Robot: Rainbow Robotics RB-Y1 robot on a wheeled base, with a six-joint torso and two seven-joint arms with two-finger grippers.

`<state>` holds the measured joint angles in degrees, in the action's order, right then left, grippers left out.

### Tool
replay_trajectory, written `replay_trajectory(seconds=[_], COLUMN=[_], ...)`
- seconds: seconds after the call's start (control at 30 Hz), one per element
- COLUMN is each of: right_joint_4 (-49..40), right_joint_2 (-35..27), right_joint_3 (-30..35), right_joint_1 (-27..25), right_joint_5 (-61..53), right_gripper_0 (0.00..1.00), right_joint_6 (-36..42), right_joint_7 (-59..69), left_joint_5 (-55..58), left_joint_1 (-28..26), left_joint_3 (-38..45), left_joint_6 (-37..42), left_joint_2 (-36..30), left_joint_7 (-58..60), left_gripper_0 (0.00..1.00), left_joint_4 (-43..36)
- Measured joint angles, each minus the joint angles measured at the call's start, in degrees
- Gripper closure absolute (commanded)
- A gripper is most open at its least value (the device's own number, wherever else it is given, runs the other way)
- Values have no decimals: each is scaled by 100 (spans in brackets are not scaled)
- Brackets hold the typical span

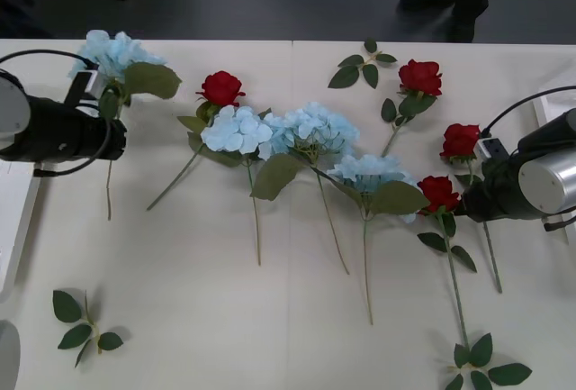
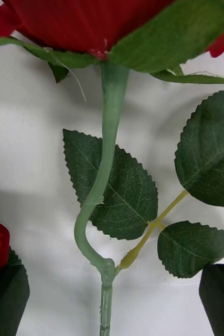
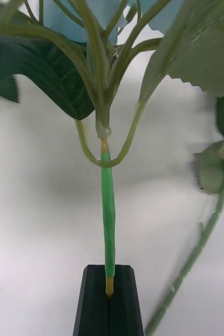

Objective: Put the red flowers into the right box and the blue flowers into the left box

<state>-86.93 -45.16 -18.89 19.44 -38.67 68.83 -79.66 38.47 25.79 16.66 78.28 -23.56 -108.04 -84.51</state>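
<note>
- White tabletop (image 1: pixel 270 318) carries scattered flowers.
- Right gripper (image 2: pixel 114 302), fingers spread, straddles a rose stem (image 2: pixel 107 173) at right; closing off-centre could pinch a leaf.
- Left gripper (image 3: pixel 109 302) pinches a blue flower (image 1: pixel 112 52) stem at upper left; its thin tip-hold may slip in transit.

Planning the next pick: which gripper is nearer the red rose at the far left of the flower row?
Left. The left gripper, shut on a blue flower's stem, is just left of that rose; the right gripper is open across the table.
</note>
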Motion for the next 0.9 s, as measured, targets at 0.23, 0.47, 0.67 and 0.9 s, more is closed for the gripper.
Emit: replay_trajectory(seconds=[0.23,0.47,0.67,0.9], right_joint_4=[2,1,2,2], right_joint_2=[0,0,0,0], right_joint_3=[0,1,9,60], right_joint_1=[-144,-354,-352,-353], right_joint_5=[0,4,3,4], right_gripper_0=[4,4,100,100], right_joint_6=[4,71,71,0], right_joint_7=[0,0,0,0], left_joint_5=[702,823,697,207], left_joint_1=[-1026,-1978,-2394,-2515], left_joint_3=[829,1378,2040,2394], left_joint_6=[235,234,79,-427], left_joint_2=[-11,-11,-14,-416], left_joint_7=[0,6,1249,1695], left_gripper_0=[100,100,100,100], left_joint_4=[-1723,-3107,-3645,-3454])
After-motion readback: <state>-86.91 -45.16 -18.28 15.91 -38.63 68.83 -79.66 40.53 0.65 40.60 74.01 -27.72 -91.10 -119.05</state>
